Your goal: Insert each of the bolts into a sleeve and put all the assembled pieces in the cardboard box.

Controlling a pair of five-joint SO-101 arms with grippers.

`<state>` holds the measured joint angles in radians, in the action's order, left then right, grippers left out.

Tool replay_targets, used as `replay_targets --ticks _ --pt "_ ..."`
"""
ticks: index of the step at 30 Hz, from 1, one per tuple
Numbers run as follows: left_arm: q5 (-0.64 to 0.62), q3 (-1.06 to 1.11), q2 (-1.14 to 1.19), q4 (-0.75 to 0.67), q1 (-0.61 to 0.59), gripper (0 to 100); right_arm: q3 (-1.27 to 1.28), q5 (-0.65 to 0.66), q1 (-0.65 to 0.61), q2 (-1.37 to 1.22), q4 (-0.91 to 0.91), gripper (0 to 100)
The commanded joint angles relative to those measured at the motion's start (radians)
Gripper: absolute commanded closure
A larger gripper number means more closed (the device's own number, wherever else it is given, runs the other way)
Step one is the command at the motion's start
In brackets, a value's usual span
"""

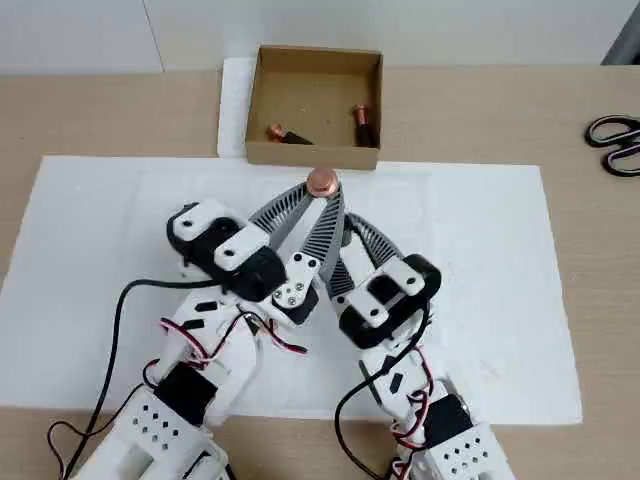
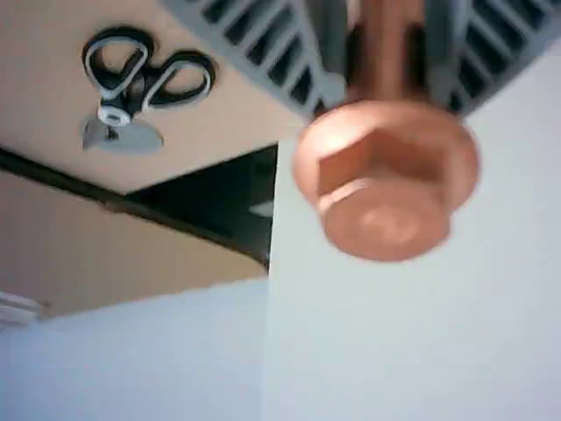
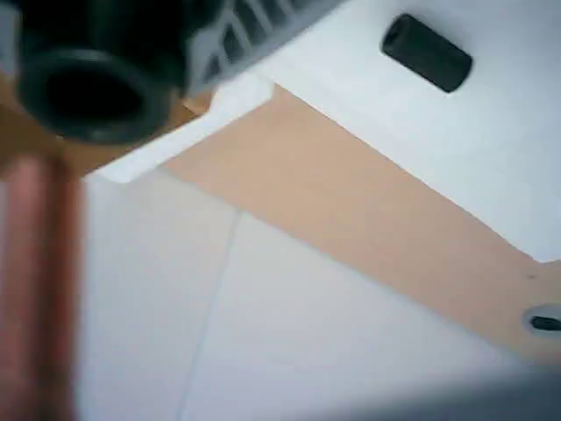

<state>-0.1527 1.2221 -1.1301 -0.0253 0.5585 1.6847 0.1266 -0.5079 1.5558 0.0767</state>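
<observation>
My left jaws clamp the copper bolt just off the cardboard box at its six o'clock side. My right jaws pinch a black sleeve beside it. Two assembled pieces lie in the box.

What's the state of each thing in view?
Bolt: clamped in left gripper, not in a sleeve.
Held sleeve: in right gripper, bore looks empty.
Loose sleeve: lying on its side on the paper.
Box: open, two assembled pieces lying inside.
Scissors: lying flat, look closed.
</observation>
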Motion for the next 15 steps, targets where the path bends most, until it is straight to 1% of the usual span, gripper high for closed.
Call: replay_targets --ticks 1,5,11,15 --pt "0.006 -0.008 0.017 -0.028 -0.003 99 0.005 0.009 -0.016 0.021 0.028 99.5" --pt "0.006 -0.008 0.017 -0.015 -0.003 99 0.005 0.009 -0.012 0.021 0.028 99.5" --pt "0.006 -0.087 0.014 0.138 -0.011 99 0.006 0.009 -0.010 0.021 0.022 99.5" --pt "0.003 -0.163 0.014 0.196 -0.005 99 0.006 0.009 -0.010 0.021 0.022 99.5"
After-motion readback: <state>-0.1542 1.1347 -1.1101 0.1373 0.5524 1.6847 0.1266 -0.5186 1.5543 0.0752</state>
